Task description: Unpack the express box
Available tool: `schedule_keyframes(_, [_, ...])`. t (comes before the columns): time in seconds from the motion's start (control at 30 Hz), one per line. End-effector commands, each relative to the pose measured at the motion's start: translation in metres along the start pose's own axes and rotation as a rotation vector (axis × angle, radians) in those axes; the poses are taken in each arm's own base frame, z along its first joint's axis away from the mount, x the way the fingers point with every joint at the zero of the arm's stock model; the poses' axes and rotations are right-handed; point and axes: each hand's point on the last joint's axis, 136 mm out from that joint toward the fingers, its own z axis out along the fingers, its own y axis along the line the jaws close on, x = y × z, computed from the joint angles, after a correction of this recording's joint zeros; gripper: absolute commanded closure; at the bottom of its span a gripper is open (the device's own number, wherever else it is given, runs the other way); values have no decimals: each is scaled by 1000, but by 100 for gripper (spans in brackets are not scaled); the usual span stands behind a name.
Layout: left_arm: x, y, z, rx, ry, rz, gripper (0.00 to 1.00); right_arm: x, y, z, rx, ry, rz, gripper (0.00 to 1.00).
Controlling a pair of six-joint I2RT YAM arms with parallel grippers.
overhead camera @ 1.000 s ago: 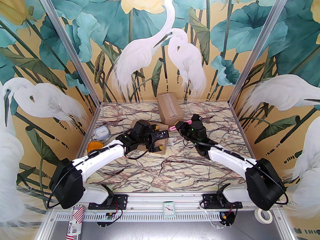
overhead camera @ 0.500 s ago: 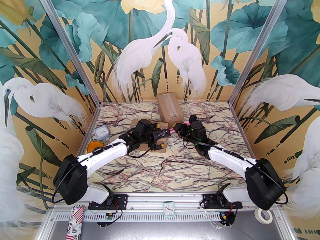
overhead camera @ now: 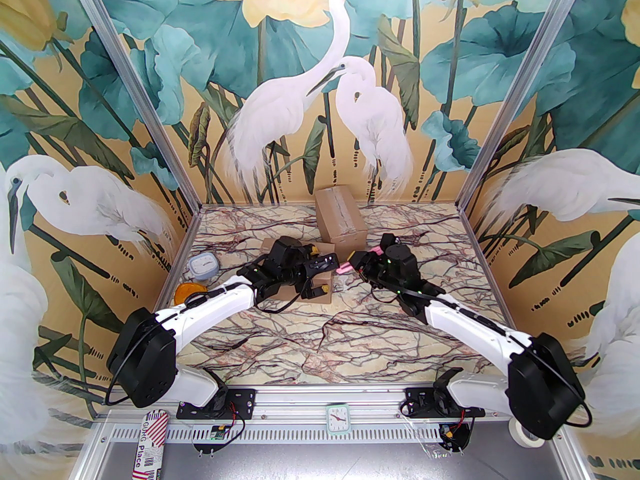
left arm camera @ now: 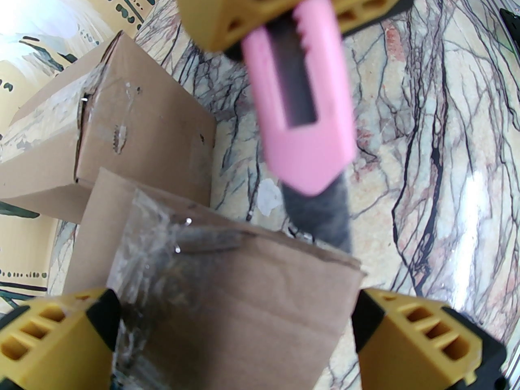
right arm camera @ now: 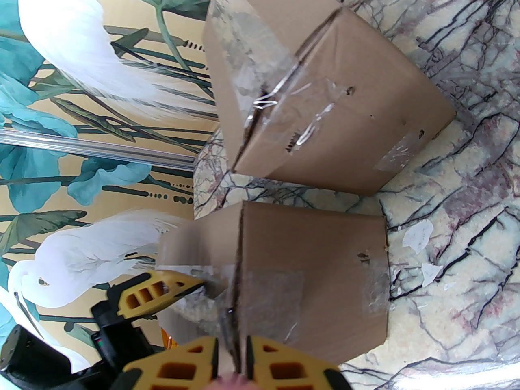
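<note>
Found the left pincer point(overhead camera: 322, 275) spread wide, with its yellow fingertips over the near express box point(left arm camera: 227, 299) and nothing gripped. Saw crumpled clear tape point(left arm camera: 154, 234) along that box's top seam, right under the left wrist camera. Found the right pincer point(overhead camera: 357, 259) clamped on a pink utility knife point(overhead camera: 344, 269), fingers nearly together around the handle. Saw the knife's tip aimed toward the left pincer and hanging just off the box's right end, above the counter point(overhead camera: 350, 338). Made out a blurred grey shape beyond the pink tip in the left wrist view, but could not tell blade contact with the cardboard. Located the near express box left of centre on the marbled counter, mostly hidden beneath the left arm in the overhead view. Noted a second taped box point(overhead camera: 340, 215) just behind it, near the back wall. Spotted a pale blue lidded tub point(overhead camera: 202, 265) and an orange disc point(overhead camera: 189, 293) well to the left, by the side wall.
</note>
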Motion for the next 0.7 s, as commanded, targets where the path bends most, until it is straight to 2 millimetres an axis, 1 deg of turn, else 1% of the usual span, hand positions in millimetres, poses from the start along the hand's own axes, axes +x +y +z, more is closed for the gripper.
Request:
schedule_keyframes(0.0, [8, -20, -8, 77, 1, -42, 1, -16, -5, -10, 22, -67, -16, 100])
schedule_keyframes(0.1, [-1, -32, -18, 127, -55, -58, 1, -34, -9, -18, 33, -115, -24, 100])
schedule_keyframes(0.17, [-4, -37, -23, 153, -75, -76, 1, -49, -18, -24, 53, -149, -29, 100])
schedule_keyframes(0.27, [-7, -42, -28, 174, -81, -89, 0, -68, -42, -29, 86, -158, -8, 100])
schedule_keyframes(0.3, [-8, -42, -29, 173, -81, -93, 1, -74, -53, -29, 107, -150, 7, 100])
schedule_keyframes(0.4, [-12, -36, -34, 145, -86, -110, 1, -88, -84, -27, 147, -123, 25, 100])
schedule_keyframes(0.53, [-22, -19, -47, 64, -109, -190, 0, -100, -123, -19, 165, -66, 83, 100])
schedule_keyframes(0.6, [-27, -14, -56, 29, -132, -225, 0, -103, -142, -14, 180, -33, 100, 100])
schedule_keyframes(0.67, [-29, -9, -65, -11, -147, -265, 0, -103, -152, -5, 178, 10, 101, 100])
